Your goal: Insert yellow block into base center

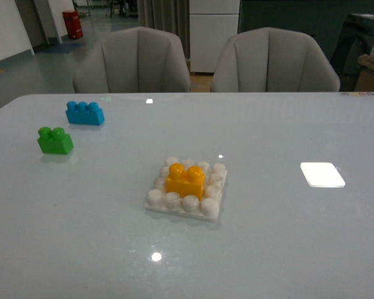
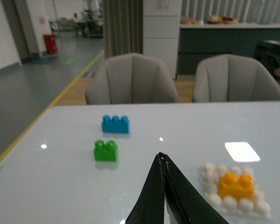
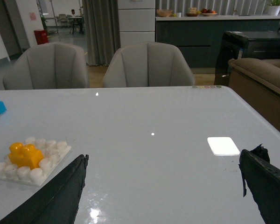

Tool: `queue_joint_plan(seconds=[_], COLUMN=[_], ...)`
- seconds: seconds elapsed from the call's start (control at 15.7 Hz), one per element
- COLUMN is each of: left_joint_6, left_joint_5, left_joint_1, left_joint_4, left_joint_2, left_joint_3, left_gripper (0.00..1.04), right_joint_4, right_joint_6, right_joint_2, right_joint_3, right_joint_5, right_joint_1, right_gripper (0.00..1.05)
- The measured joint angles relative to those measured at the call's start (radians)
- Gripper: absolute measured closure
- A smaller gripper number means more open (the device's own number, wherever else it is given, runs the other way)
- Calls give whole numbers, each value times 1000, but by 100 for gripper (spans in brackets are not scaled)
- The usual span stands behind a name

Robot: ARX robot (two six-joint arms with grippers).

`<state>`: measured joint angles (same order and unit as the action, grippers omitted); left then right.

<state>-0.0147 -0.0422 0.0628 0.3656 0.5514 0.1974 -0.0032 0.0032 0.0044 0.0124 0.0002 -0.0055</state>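
Yellow block sits seated on base center studs, long axis across the counter. Left hand closed, empty, nearer; right hand spread open, empty.

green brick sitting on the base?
No, the green brick stands on the bare table, apart from the base, which carries only the yellow block.

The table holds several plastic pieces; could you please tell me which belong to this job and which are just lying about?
Job:
- orange-yellow two-stud plastic block, sitting in the base's middle
- flat whitish studded plastic base

Lying about:
- green two-stud plastic brick
- blue three-stud plastic brick
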Motion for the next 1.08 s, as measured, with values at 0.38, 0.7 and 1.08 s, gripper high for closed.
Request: queue_joint_plan(seconds=[0.38,0.7,1.08], left_joint_6=[1,1,1], left_joint_5=[43,42,42], left_joint_1=[-62,-62,-62], left_joint_4=[-51,-107,-163], left_joint_2=[-146,-244,-354], left_joint_3=[-113,-148,-187], left_gripper=[103,103,103], right_joint_4=[0,0,0], right_joint_6=[0,0,0], right_joint_2=[0,0,0], right_joint_3=[0,0,0], right_joint_5=[0,0,0], right_joint_1=[0,0,0], right_gripper=[6,6,6])
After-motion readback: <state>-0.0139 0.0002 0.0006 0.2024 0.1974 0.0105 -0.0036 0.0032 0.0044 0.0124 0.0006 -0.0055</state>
